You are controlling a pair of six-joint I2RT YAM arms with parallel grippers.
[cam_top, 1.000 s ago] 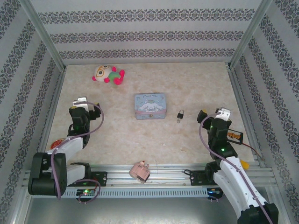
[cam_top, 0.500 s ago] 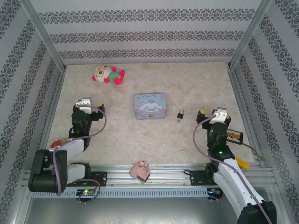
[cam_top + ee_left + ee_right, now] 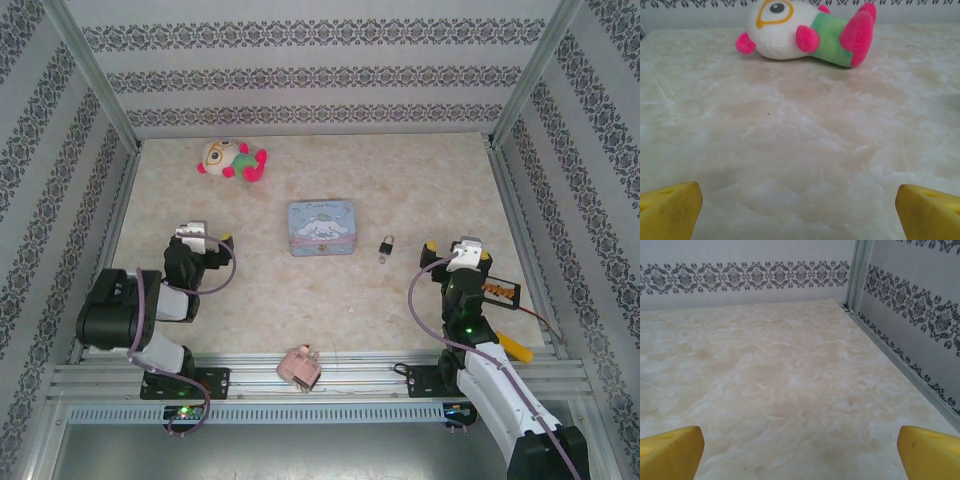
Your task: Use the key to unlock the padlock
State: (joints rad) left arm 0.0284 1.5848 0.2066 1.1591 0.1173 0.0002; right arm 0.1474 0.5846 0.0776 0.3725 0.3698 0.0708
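The padlock [image 3: 386,245] lies on the worktop [image 3: 300,300], a little right of the middle and just beside the right edge of the pale blue tin [image 3: 321,228], but not touching it. It is small and dark, with its shackle toward the far wall. A tiny pale piece touches its near end. This is probably the key [image 3: 381,260], but it is too small to be sure.

The left hand [image 3: 205,240] is low over the left part of the worktop, well apart from the padlock. It is released: in the left wrist view its yellow fingertips [image 3: 667,210] stand wide at the two bottom corners with nothing between them. Beyond them lies a plush toy [image 3: 805,30] on its side near the far wall.

The right hand [image 3: 458,250] is to the right of the padlock, near it but not touching. It is also released, with bare worktop between its yellow fingertips [image 3: 670,452].

A pink blocky object [image 3: 299,366] rests at the near edge, between the two arm bases.
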